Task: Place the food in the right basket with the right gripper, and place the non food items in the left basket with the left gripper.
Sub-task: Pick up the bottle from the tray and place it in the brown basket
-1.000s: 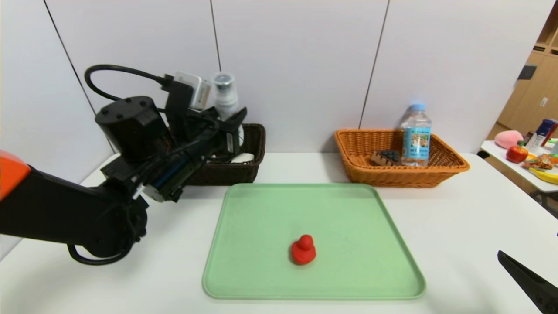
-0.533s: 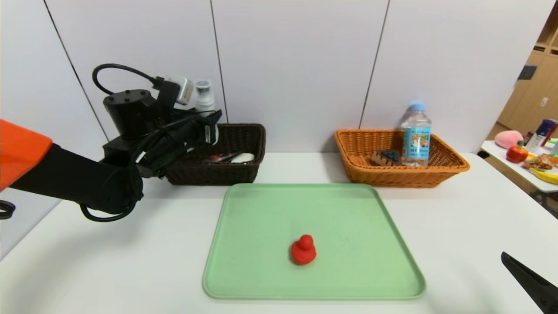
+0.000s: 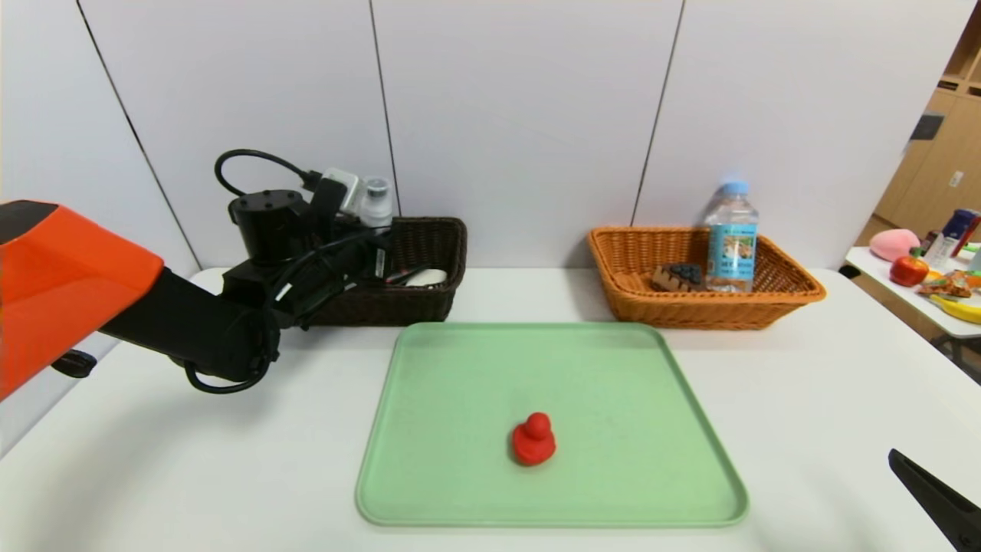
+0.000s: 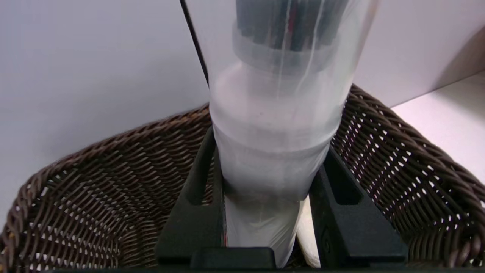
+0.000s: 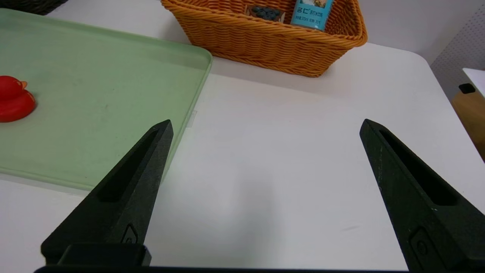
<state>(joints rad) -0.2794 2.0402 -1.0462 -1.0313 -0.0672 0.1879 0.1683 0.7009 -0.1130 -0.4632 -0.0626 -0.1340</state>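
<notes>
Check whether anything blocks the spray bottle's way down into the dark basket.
Nothing visible does. The left tool holds the spray bottle upright over the dark basket, near its middle. The white soap bar lies in the basket off to the right, clear of the descent.

Tray (image 3: 613, 368) centre, near me, duck (image 3: 533, 440) on it. Far left: left basket (image 3: 429, 303), my left gripper (image 4: 267, 197) over it, spray bottle (image 4: 273, 125) between my fingers, probably soap (image 3: 426, 277) inside. Far right: right basket (image 3: 690, 310), water bottle (image 3: 731, 236) and cake (image 3: 677, 276) in it. My right gripper (image 5: 265, 129) near right.
</notes>
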